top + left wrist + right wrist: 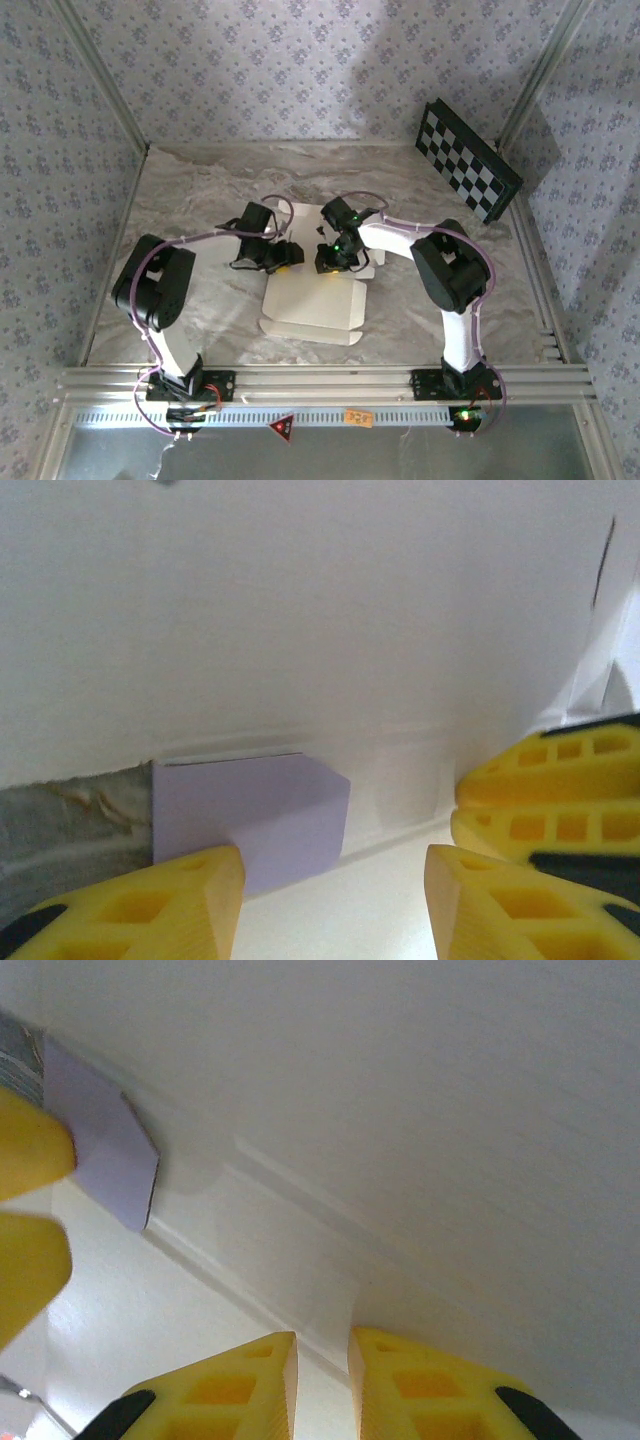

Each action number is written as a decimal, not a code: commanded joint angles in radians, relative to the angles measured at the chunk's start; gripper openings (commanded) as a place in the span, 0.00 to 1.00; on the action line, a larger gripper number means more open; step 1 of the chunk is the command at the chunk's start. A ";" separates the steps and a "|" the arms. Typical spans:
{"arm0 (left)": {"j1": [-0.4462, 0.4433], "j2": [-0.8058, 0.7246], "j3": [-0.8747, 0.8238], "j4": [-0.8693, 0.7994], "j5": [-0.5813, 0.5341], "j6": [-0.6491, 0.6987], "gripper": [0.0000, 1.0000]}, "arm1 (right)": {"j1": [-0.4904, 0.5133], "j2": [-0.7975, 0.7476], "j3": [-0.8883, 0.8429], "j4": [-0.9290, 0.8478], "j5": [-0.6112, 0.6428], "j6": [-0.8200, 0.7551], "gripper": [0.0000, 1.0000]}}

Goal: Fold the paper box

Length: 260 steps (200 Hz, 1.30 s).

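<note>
Step in hand, by judgement: raising the far wall of the paper box (312, 310), which lies mid-counter (190, 200), nearer the near edge.

The left hand (335, 870) stands half open and holds nothing; a lilac flap (250, 815) lies just ahead of it. The right hand (322, 1345) is narrow against the cream card (whether it pinches the card cannot be told).

The next move likely calls for tucking the flap inward while the wall is kept upright.

The counter is grey and marbled. Floral-papered walls (300, 70) enclose it, and a checkerboard panel (468, 160) leans at the far right corner.

Cream-white paper box (312, 305) with lilac flap (250, 815)
</note>
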<state>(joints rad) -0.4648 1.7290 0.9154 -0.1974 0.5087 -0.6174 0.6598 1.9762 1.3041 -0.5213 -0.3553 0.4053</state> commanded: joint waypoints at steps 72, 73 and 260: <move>-0.002 -0.133 0.092 -0.208 -0.068 0.047 0.53 | -0.011 -0.070 0.048 -0.129 0.024 -0.040 0.25; -0.001 -0.134 0.096 -0.211 -0.068 0.047 0.53 | -0.011 -0.071 0.050 -0.130 0.024 -0.040 0.25; 0.201 0.206 0.604 -0.340 -0.053 0.110 0.61 | -0.198 0.382 0.723 -0.188 -0.146 -0.007 0.34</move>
<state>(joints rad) -0.2699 1.9072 1.4494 -0.5282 0.4484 -0.4873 0.4656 2.3016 1.9526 -0.6899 -0.4465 0.3668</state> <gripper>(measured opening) 0.604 0.341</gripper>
